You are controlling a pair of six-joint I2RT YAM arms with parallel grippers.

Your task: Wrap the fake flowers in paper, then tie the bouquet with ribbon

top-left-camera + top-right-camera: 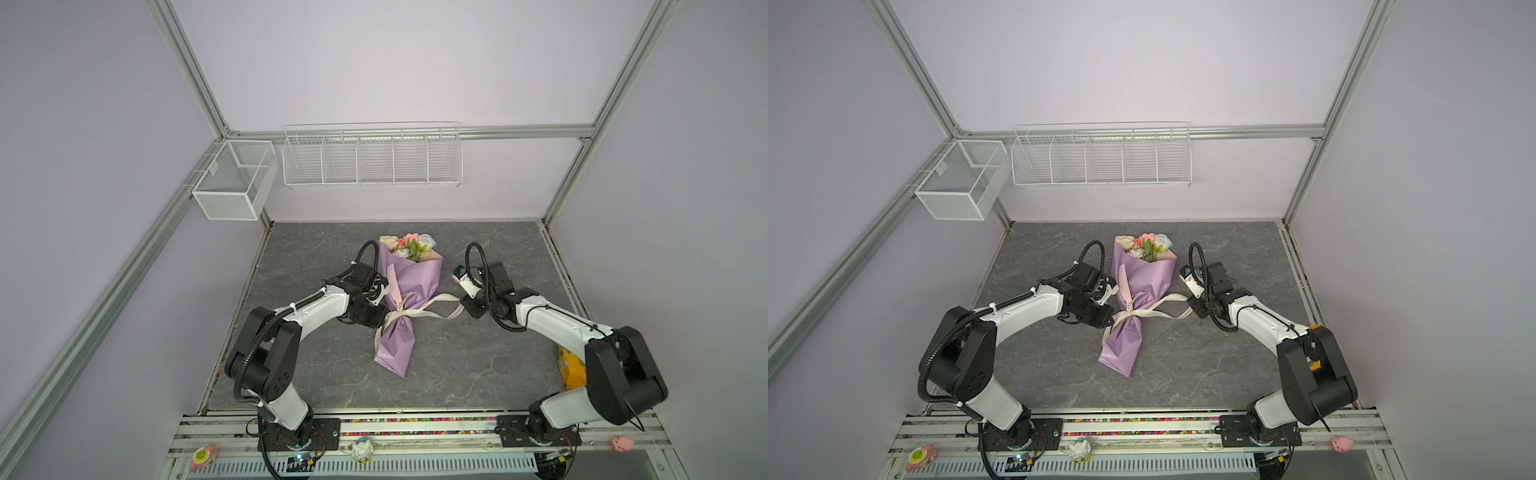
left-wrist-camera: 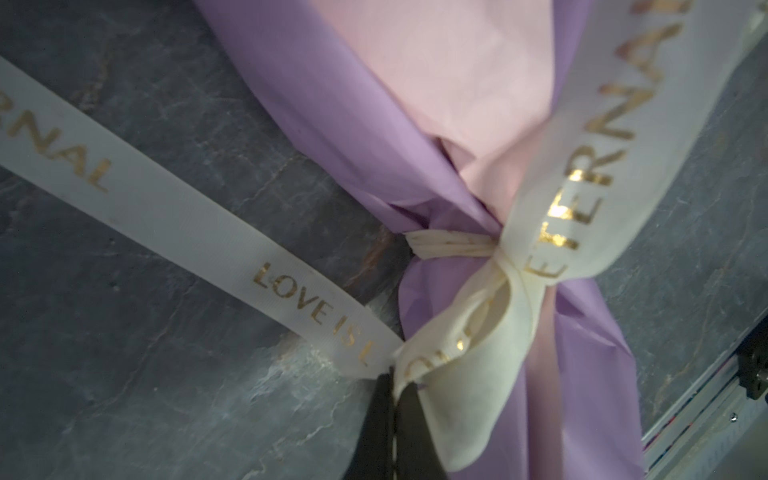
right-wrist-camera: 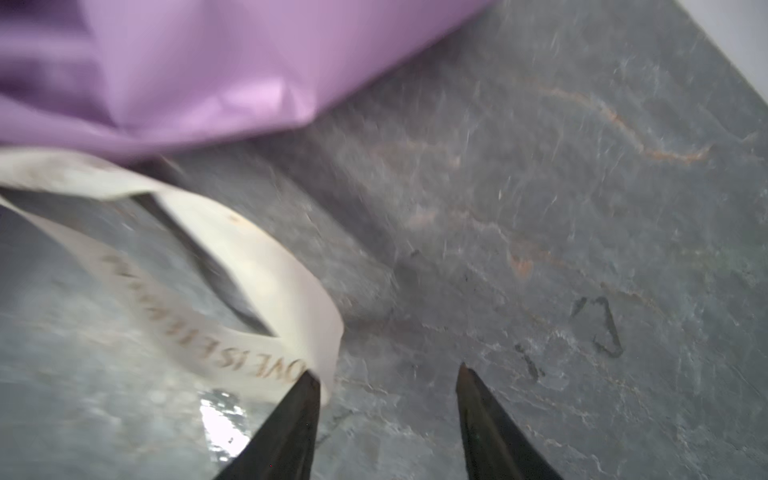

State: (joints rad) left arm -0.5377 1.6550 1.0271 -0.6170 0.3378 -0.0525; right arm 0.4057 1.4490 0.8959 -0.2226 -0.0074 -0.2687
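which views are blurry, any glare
Right wrist view: motion-smeared, ribbon lettering soft, a white glare patch on the table. Left wrist view: ribbon print readable, paper of the bouquet soft toward the frame edge. Both top views: sharp, evenly lit.

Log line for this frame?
left gripper: shut on ribbon | right gripper: open, ribbon loop beside it | bouquet: flat on table, ribbon cinched round its middle

Bouquet (image 1: 409, 286) lies mid-bench (image 1: 478, 365), flower end toward the back wall, stem end toward the front. Ribbon (image 1: 436, 305) round its waist, tails trailing right. Left gripper (image 1: 380, 320) at the knot's left, touching ribbon. Right gripper (image 3: 388, 374) at the right tail's end. Wire rack (image 1: 372, 158) on the back wall, mesh basket (image 1: 232, 183) left of it. Packet (image 1: 571, 368) at the bench's right edge.
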